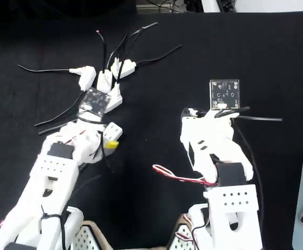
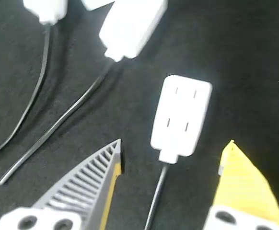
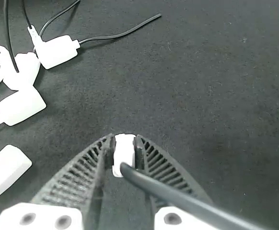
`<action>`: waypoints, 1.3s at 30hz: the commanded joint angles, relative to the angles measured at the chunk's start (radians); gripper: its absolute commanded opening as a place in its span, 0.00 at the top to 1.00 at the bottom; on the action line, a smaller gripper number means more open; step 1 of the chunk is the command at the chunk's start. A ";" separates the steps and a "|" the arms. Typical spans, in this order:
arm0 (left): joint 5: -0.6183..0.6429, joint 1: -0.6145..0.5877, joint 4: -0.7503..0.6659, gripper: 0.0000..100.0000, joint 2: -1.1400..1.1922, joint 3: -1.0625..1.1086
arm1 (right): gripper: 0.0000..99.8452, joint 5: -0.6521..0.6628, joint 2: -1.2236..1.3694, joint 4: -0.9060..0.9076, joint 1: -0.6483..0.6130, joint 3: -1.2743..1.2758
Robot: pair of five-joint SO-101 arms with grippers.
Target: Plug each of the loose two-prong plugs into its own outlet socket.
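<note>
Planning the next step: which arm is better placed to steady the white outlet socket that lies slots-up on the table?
Left, probably. Its open gripper hangs just short of the outlet socket, one finger toward each side, while the right gripper is shut on a plug.

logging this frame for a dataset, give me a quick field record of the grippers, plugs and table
left gripper: open, fingers either side of the outlet socket, not gripping it
outlet socket: white, lying flat on the table, slots facing up
right gripper: shut on a white plug
black cable: runs from the held plug back past the gripper
loose plug cluster: white pieces with black leads, ahead of the left arm
table: black cloth surface
</note>
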 commanded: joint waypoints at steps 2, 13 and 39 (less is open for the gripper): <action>0.000 0.054 -0.087 0.68 0.109 -0.087 | 0.99 -0.002 0.007 -0.023 -0.011 0.008; -0.006 0.084 -0.086 0.82 0.482 -0.277 | 0.99 -0.002 0.007 -0.023 -0.011 0.008; -0.008 0.101 0.272 0.73 0.087 -0.157 | 0.99 -0.002 0.007 -0.017 -0.058 0.015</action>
